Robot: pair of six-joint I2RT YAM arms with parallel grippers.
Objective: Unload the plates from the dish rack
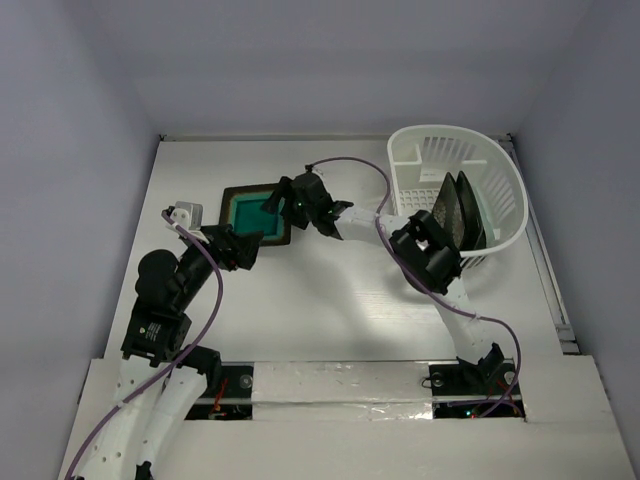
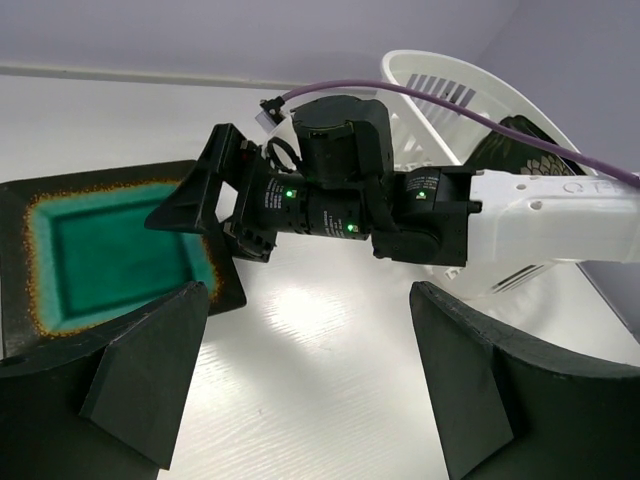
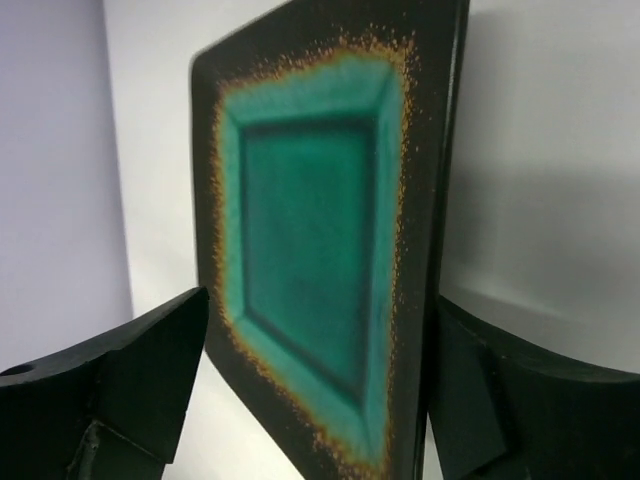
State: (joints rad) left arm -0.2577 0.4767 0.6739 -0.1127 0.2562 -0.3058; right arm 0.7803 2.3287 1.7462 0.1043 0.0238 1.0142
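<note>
The square teal plate (image 1: 250, 213) with a dark rim lies flat on the table at centre left; it also shows in the left wrist view (image 2: 110, 250) and the right wrist view (image 3: 310, 240). My right gripper (image 1: 281, 201) is open at the plate's right edge, its fingers (image 3: 150, 350) spread to either side of the plate. Two black flowered plates (image 1: 455, 210) stand on edge in the white dish rack (image 1: 455, 150) at the back right. My left gripper (image 1: 237, 246) is open and empty just below the teal plate. A mint-green plate shows in the dish rack, just right of the black plates.
The right arm (image 2: 520, 205) stretches across the table from the rack side to the teal plate. A raised strip runs along the table's right edge (image 1: 548, 270). White walls close the back and sides.
</note>
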